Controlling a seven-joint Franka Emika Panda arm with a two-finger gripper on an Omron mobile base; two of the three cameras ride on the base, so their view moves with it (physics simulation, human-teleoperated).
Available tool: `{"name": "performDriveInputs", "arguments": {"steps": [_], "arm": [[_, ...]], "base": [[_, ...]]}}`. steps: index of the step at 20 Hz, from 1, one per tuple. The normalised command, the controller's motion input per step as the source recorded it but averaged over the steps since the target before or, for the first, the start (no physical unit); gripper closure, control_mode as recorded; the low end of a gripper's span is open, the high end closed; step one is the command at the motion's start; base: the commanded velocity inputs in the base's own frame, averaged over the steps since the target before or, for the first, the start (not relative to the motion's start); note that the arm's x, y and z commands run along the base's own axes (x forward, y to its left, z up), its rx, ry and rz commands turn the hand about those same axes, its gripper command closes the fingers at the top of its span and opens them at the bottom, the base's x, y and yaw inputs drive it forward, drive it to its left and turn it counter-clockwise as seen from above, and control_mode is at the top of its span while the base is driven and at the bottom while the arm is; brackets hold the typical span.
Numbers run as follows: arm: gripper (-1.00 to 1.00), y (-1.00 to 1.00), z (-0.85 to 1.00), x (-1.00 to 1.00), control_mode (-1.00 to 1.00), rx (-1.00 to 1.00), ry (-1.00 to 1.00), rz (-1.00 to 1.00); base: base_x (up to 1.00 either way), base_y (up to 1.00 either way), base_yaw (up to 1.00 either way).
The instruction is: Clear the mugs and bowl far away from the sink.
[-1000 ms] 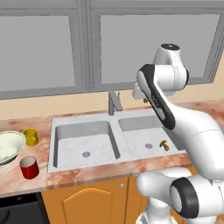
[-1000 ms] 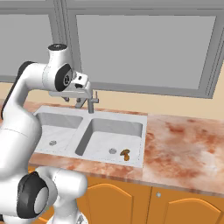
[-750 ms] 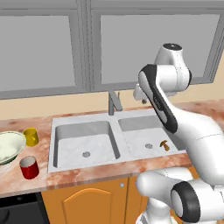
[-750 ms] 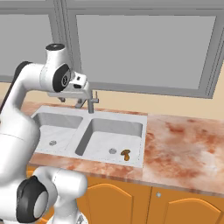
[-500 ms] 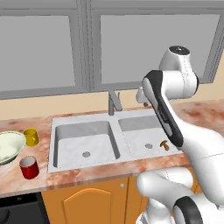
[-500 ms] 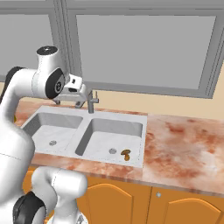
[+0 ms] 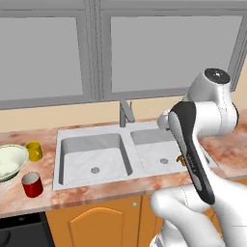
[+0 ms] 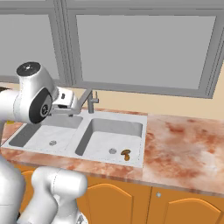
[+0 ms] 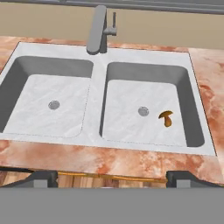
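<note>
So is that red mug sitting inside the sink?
No, the red mug stands on the counter left of the sink, beside the bowl and the yellow mug.

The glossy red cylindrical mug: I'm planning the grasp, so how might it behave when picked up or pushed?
The glossy red cylindrical mug stands upright near the front edge of the mottled pink stone counter, so a low push would probably slide it, a high one might tip it. Its shiny finish suggests a slippery, rigid wall. On its side it would likely roll.
</note>
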Motion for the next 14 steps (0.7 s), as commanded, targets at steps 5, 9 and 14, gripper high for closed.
{"name": "performDriveInputs", "arguments": {"steps": [5,9,14], "arm": [[-1.0,0.0,0.0,-0.56,-1.0,0.0,0.0,0.0],[-1.0,-0.01,0.0,-0.48,-1.0,0.01,0.0,0.0],[-1.0,0.55,-0.07,-0.25,1.0,0.03,-0.03,-0.03]], "base": [[0.0,0.0,0.0],[0.0,0.0,0.0],[-0.07,0.4,-0.06]]}}
